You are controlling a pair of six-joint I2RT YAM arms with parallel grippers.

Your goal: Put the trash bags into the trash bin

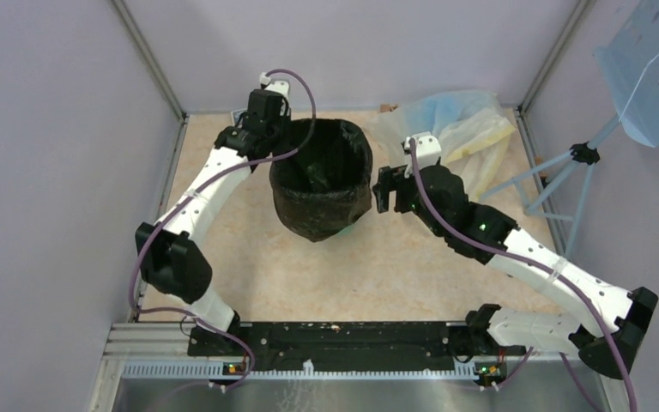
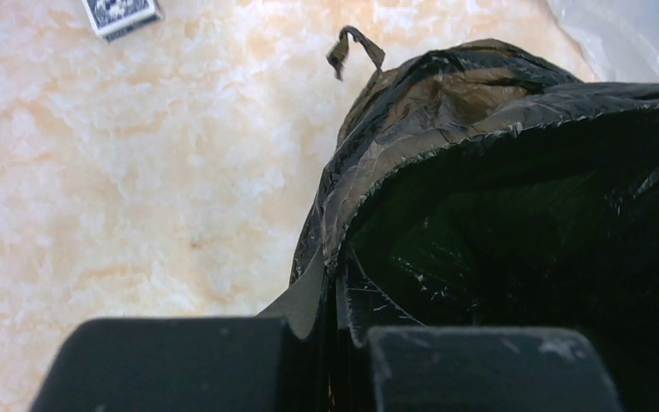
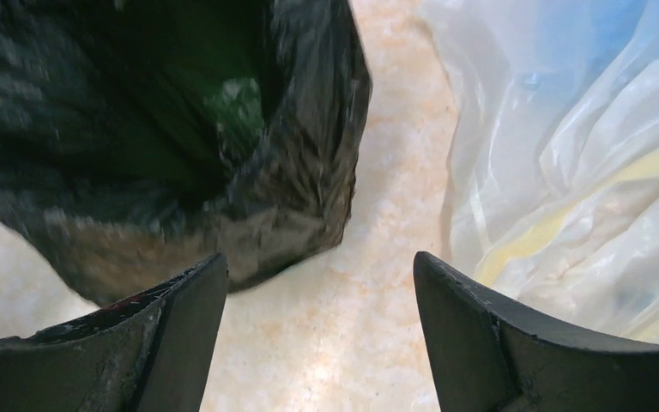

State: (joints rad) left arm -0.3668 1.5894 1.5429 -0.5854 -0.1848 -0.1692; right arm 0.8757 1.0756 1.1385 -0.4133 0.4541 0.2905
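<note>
Thin, crinkly, glossy black plastic trash bag (image 1: 322, 204) lines the bin with its mouth open, its edge folded over the rim and hanging down the outer walls. Mint-green plastic bin (image 3: 237, 105) stands upright, almost wholly covered, on the bench (image 1: 395, 266) just 12 o'clock of centre.
</note>
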